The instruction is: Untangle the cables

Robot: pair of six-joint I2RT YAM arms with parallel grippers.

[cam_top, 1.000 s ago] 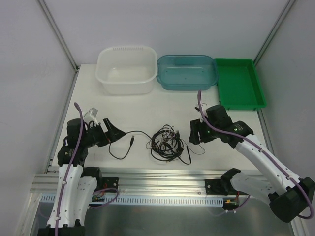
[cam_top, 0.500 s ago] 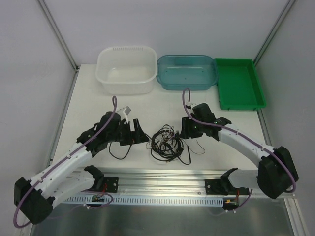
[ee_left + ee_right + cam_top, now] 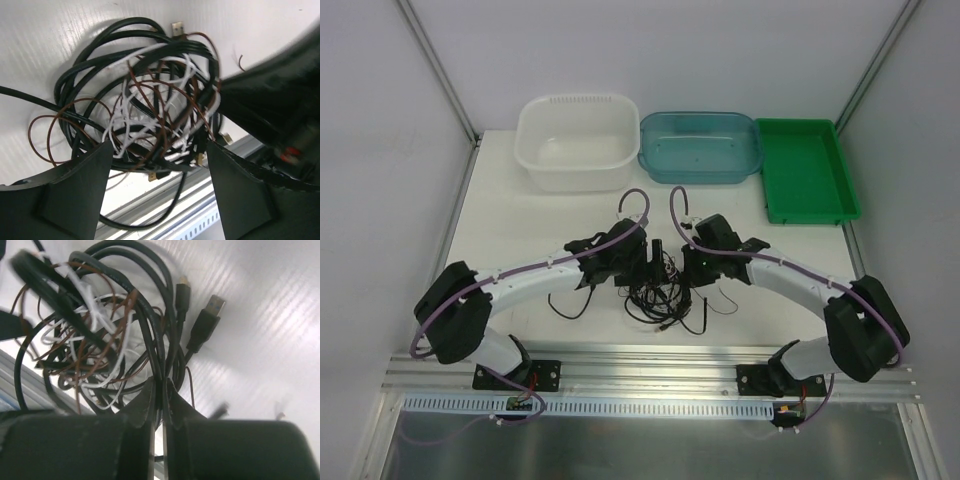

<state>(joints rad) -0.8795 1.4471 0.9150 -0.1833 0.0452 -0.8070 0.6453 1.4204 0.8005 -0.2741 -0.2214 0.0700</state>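
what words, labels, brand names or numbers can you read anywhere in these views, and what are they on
No text can be read in any view.
cables and the USB plug: no print shows.
white tub, blue tub, green tray: plain, no labels.
small circuit board below the front rail: too small to tell whether it carries any marking.

Bench [image 3: 520, 225]: white surface beneath both claws, carrying three containers in a row along its far side. White basin [image 3: 578, 143]: beyond the left claw [image 3: 653, 262] and to its left, well apart. Translucent blue tub [image 3: 700, 147]: straight beyond the right claw [image 3: 688, 268], just beside the basin. Green tray [image 3: 807, 170]: beyond and right of the right claw, just beside the tub. Aluminium rail [image 3: 650, 355]: nearer than both claws, along the bench edge.
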